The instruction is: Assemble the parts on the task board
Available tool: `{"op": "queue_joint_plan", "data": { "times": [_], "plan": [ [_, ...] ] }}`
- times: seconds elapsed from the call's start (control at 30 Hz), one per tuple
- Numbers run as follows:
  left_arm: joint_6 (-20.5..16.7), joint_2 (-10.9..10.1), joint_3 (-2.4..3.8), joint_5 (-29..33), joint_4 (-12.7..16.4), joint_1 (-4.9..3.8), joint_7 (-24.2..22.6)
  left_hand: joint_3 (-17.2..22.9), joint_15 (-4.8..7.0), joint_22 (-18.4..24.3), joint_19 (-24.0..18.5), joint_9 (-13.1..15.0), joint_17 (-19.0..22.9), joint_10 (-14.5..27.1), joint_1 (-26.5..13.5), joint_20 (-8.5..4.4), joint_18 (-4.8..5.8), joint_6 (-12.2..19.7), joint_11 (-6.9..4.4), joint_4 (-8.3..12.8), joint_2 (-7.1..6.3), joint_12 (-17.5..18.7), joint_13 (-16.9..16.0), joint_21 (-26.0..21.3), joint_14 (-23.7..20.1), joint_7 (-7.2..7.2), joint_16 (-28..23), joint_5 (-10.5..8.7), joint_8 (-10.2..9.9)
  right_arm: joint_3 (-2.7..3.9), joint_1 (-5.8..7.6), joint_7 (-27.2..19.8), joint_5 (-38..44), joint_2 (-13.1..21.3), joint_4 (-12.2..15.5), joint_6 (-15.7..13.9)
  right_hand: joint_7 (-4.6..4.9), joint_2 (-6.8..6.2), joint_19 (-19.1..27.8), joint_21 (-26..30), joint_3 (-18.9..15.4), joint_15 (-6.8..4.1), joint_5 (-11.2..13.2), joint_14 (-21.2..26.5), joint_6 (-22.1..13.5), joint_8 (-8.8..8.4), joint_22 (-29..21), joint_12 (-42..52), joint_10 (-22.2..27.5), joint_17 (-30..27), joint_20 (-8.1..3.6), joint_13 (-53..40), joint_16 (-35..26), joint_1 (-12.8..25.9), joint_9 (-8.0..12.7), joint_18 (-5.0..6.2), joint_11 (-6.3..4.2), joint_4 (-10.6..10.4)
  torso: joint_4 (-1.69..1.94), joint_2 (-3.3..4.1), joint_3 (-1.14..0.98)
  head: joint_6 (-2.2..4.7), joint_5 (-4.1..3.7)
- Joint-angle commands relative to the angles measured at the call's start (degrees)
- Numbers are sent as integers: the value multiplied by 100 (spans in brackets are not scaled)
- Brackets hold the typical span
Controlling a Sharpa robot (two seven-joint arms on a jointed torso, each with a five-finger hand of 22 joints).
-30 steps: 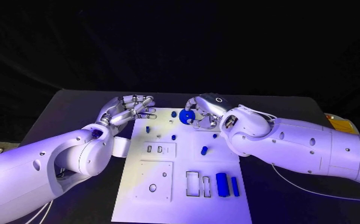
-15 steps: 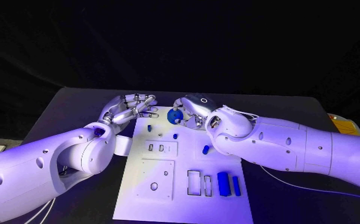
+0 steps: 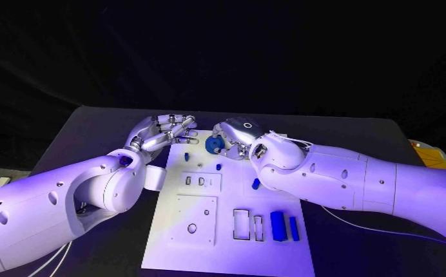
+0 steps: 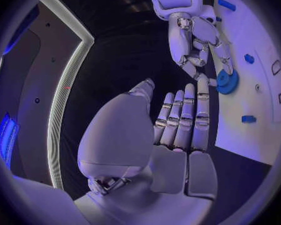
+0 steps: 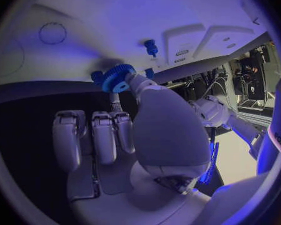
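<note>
We see the right hand (image 3: 238, 136) pinching a small blue toothed gear (image 5: 117, 78) at its fingertips (image 5: 133, 79), holding it over the far end of the white task board (image 3: 223, 225), while its other fingers are curled in toward the palm and touch nothing. Just beside those fingertips a blue peg (image 5: 151, 47) stands upright in the board. The left hand (image 3: 163, 131) hovers at the board's far left edge with its fingers (image 4: 187, 112) stretched out together, holding nothing, their tips close to the gear but apart from it.

One task board (image 3: 227, 238), two hands (image 3: 164, 131) (image 3: 234, 136).
</note>
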State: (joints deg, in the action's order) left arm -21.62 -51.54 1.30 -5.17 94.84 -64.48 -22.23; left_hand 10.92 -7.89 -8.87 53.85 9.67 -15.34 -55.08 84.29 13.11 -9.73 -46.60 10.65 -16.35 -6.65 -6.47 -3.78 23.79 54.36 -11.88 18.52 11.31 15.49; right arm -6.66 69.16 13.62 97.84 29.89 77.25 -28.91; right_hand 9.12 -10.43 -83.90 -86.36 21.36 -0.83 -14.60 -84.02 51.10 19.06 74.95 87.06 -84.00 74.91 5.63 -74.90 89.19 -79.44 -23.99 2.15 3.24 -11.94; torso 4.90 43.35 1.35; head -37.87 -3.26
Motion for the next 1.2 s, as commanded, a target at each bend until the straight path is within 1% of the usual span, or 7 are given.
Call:
{"op": "queue_joint_plan", "data": {
  "times": [0.03, 0.5, 0.7, 0.87, 1.0, 1.1, 1.2],
  "plan": [
    [90, 11, 5, -14, 13, -6, -39, 24, 0, -4, 0, -8, -5, 13, 37, -1, -63, 50, 8, -2, -16, 18, -6, 33, -56, -174, -37, -38, -17, -16, -28, 7, 73, -12, -48, 216, -166, -6, -276, -5, 36, -19, 40, -554, 212, -10, 1052, 15, -345, 1292, -44, -1172, 36, 69, -25, -85, -40, -10, -13, 0, -5, -18, 10],
    [95, 6, 6, -14, 12, -6, -32, 24, 0, -4, 0, -8, -5, 13, 37, -1, -63, 50, 8, -2, -16, 18, -6, 33, -56, -174, -37, -38, -17, -29, -53, 10, 53, -34, -87, 318, -147, -71, -250, 24, 53, -4, 77, -548, 193, -66, 1021, -17, -315, 1264, -36, -1137, 30, 169, -23, -76, -23, -40, -13, 0, -5, -20, 9],
    [97, -1, 6, -14, 12, -6, -30, 24, 0, -4, 0, -8, -5, 13, 37, -1, -63, 50, 8, -2, -16, 18, -6, 33, -56, -174, -37, -38, -17, -30, -64, 18, 53, 13, -34, 292, -148, -72, -255, 18, 54, -4, 78, -549, 197, -66, 1028, -14, -317, 1265, -35, -1140, 30, 174, -25, -78, -22, -41, -18, -2, -1, -25, 17],
    [95, -5, 6, -14, 10, -6, -30, 24, 0, -4, 0, -8, -5, 13, 37, -1, -63, 50, 8, -2, -16, 18, -6, 33, -56, -174, -37, -38, -17, -31, -70, 48, 65, 32, -13, 248, -148, -72, -255, 18, 54, -4, 78, -549, 197, -66, 1028, -14, -317, 1265, -35, -1140, 30, 174, -25, -78, -22, -41, -19, 0, -5, -22, 17],
    [96, -5, 6, -14, 9, -6, -29, 24, 0, -4, 0, -8, -5, 13, 37, -1, -63, 50, 8, -2, -16, 18, -6, 33, -56, -174, -37, -38, -17, -31, -72, 60, 69, 32, -9, 203, -148, -75, -261, 12, 56, -3, 79, -548, 200, -66, 1036, -19, -313, 1263, -34, -1135, 30, 177, -26, -81, -22, -42, -12, 1, -4, -19, 11],
    [96, -7, 6, -14, 9, -6, -27, 24, 0, -4, 0, -8, -5, 13, 37, -1, -63, 50, 8, -2, -16, 18, -6, 33, -56, -174, -37, -38, -17, -31, -74, 61, 71, 28, -9, 170, -146, -95, -254, 20, 55, -1, 91, -547, 199, -75, 1027, -33, -300, 1260, -32, -1119, 29, 193, -27, -78, -21, -43, -13, 1, -7, -20, 15],
    [96, -8, 6, -14, 9, -6, -25, 24, 0, -4, 0, -8, -5, 13, 37, -1, -63, 50, 8, -2, -16, 18, -6, 33, -56, -174, -37, -38, -17, -31, -74, 58, 70, 25, -15, 152, -128, -133, -245, 31, 51, 9, 152, -546, 159, -124, 1018, -69, -267, 1252, -24, -1080, 27, 251, -23, -75, -6, -63, -14, 4, -5, -16, 15]
  ]
}}
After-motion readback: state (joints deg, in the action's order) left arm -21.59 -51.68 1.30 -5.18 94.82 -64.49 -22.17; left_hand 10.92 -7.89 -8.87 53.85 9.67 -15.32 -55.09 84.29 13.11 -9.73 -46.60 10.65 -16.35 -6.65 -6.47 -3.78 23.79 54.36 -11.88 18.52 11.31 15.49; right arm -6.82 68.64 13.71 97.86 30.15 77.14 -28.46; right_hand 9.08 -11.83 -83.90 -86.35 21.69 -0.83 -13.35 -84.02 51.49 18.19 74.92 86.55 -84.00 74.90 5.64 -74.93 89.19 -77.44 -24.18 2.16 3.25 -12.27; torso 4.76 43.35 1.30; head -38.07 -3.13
